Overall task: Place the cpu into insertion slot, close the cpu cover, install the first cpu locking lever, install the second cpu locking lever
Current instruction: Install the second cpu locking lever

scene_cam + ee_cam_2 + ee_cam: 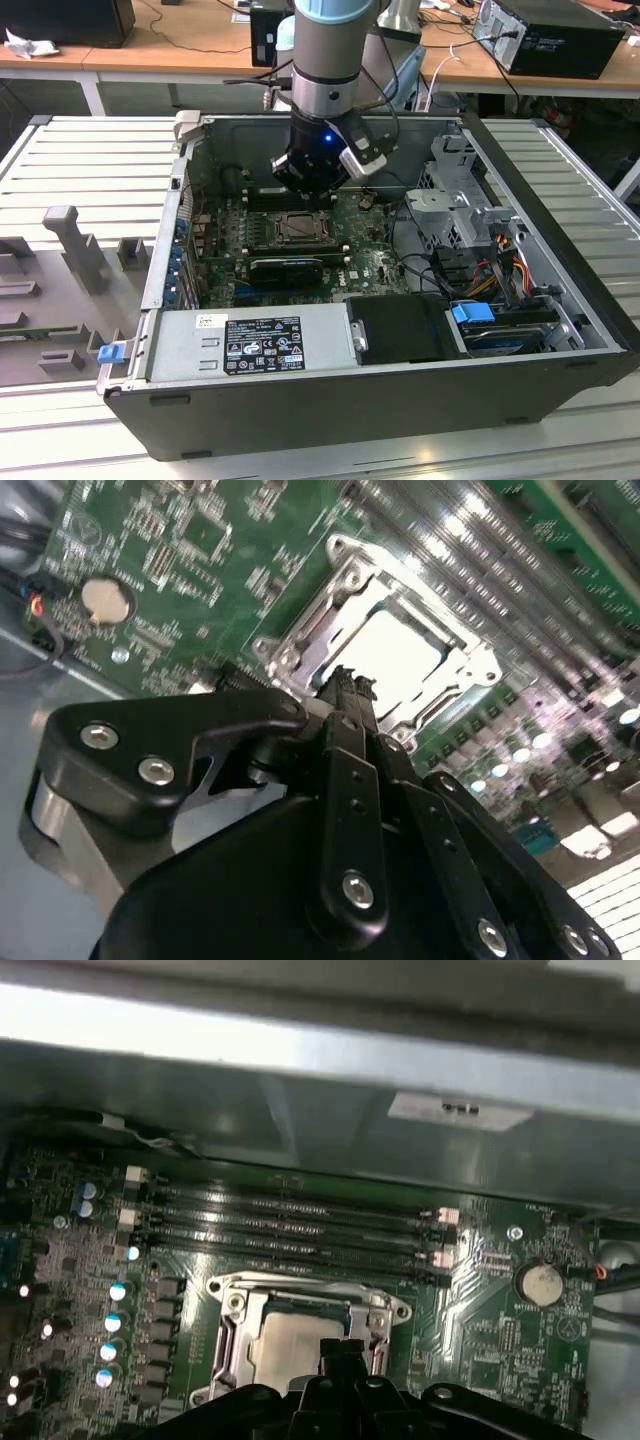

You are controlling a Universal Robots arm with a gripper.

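The cpu (395, 660) (285, 1340) lies flat in the insertion slot (298, 228) on the green motherboard (370, 265), its pale face showing. The cpu cover (345, 580) (235, 1310), a silver frame, lies down around it. My gripper (347, 683) (340, 1345) hangs just above the socket's edge, fingers pressed together with nothing between them. In the exterior view the arm's wrist (320, 160) stands over the far side of the socket. I cannot make out the locking levers' positions.
Long black memory slots (290, 1225) run beside the socket, and a coin battery (542, 1282) sits further along the board. The open case holds a power supply (250, 340), a long black card (285, 268), a drive cage (460, 200) and loose cables (500, 265).
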